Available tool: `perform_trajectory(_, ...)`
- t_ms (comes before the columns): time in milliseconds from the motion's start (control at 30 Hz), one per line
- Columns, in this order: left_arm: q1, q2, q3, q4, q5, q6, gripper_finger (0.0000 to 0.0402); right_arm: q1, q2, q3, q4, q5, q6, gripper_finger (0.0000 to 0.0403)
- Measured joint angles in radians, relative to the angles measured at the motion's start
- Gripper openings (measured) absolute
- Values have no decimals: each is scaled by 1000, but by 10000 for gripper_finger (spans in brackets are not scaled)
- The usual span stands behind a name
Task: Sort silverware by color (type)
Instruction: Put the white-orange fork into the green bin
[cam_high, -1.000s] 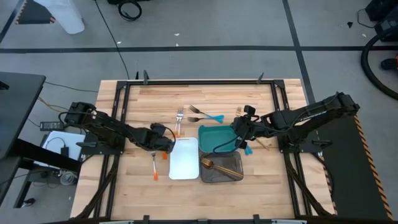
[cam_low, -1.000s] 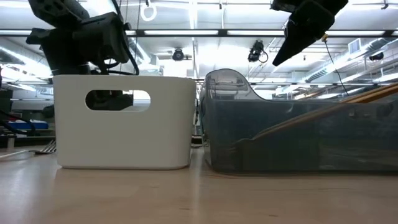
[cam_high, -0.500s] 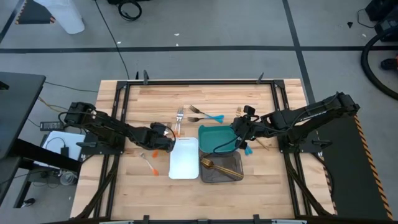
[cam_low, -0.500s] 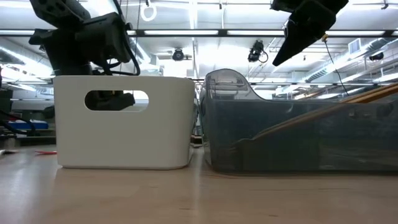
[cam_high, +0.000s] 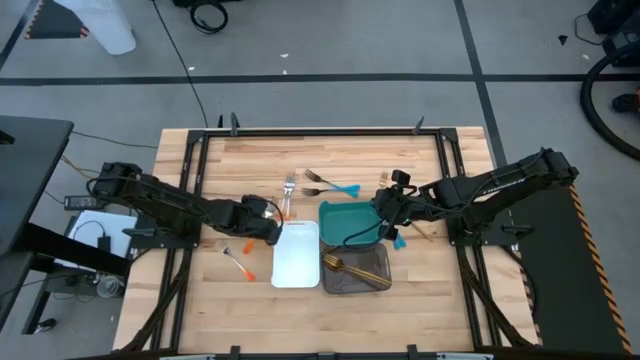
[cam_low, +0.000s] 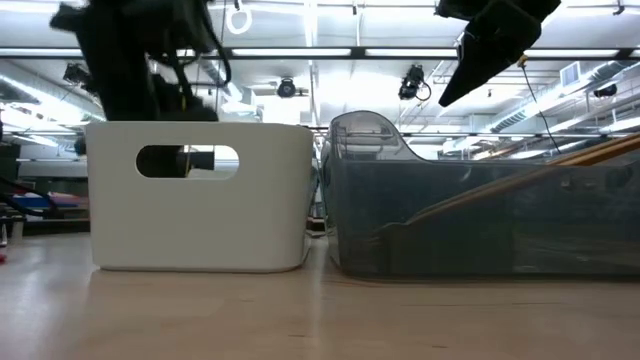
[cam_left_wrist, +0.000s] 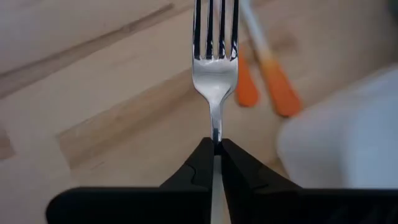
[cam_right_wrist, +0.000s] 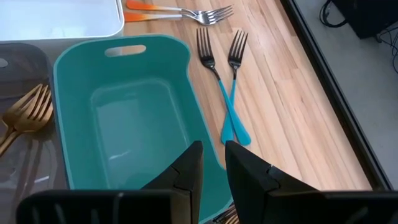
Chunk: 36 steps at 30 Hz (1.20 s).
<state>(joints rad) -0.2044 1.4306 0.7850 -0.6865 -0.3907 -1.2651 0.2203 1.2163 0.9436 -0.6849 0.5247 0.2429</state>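
Observation:
My left gripper (cam_high: 266, 228) hangs just left of the white tray (cam_high: 296, 262), shut on a fork with a silver head (cam_left_wrist: 214, 62); its orange handle shows on the gripper's near side. An orange-handled fork (cam_high: 238, 262) shows slanted near-left of that gripper; it is not the held one. Two more orange-handled forks (cam_high: 286, 200) lie beyond the white tray, and two blue-handled forks (cam_right_wrist: 230, 93) lie beyond the teal tray (cam_high: 345, 222). A gold fork (cam_high: 340, 265) rests in the grey tray (cam_high: 372, 272). My right gripper (cam_right_wrist: 211, 155) waits over the teal tray's right rim, narrowly open, nothing in it. My left gripper pinches the fork's thin neck (cam_left_wrist: 215, 130), just behind the head, between its two fingertips. The fingers slant down from the table's left. The head sticks out past the fingertips, tines pointing away, clear of the table. The handle sticks out on the gripper's near side.
The three trays stand close together mid-table, white at the left, teal behind grey. A gold piece (cam_high: 422, 232) lies on the wood right of the teal tray. Bare wood stretches along the near and left parts of the table (cam_high: 200, 300).
My left gripper has shut on the fork and then risen from the table beside the white tray. The orange-handled fork left of the tray has turned from lying straight near-to-far to lying slanted.

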Motion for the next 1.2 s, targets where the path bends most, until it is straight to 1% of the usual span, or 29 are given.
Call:
perform_trajectory(100,-19,-15,68,-177,-11,-25,24,0,0,0,4,1,0,79)
perform_trajectory(167,-33,-16,126,-284,-43,-41,25,0,0,0,7,2,0,79)
perform_trajectory(267,-59,-19,215,-336,-110,-10,25,0,0,0,5,2,15,79)
perform_trajectory(367,-76,-19,301,-315,-193,113,25,0,0,-21,22,2,26,79)
perform_trajectory(467,-65,-10,351,-220,-238,317,26,0,0,-56,49,-2,36,79)
perform_trajectory(567,-40,-10,358,-33,-243,556,26,1,-3,-76,41,-2,65,79)
perform_trajectory(667,-6,1,358,164,-243,765,26,11,-32,-78,7,-1,101,79)
perform_trajectory(767,27,32,358,361,-231,951,26,31,-87,-78,-41,13,151,79)
perform_trajectory(833,47,64,359,471,-187,1045,26,47,-129,-77,-80,31,197,79)
perform_trajectory(900,71,106,359,572,-123,1095,26,66,-169,-77,-118,52,241,79)
perform_trajectory(967,100,150,360,634,-52,1091,26,82,-200,-77,-146,61,280,79)
perform_trajectory(1067,147,224,397,642,38,1044,24,105,-227,-77,-160,62,312,79)
perform_trajectory(1200,179,336,484,633,99,1045,23,130,-232,-76,-160,63,316,79)
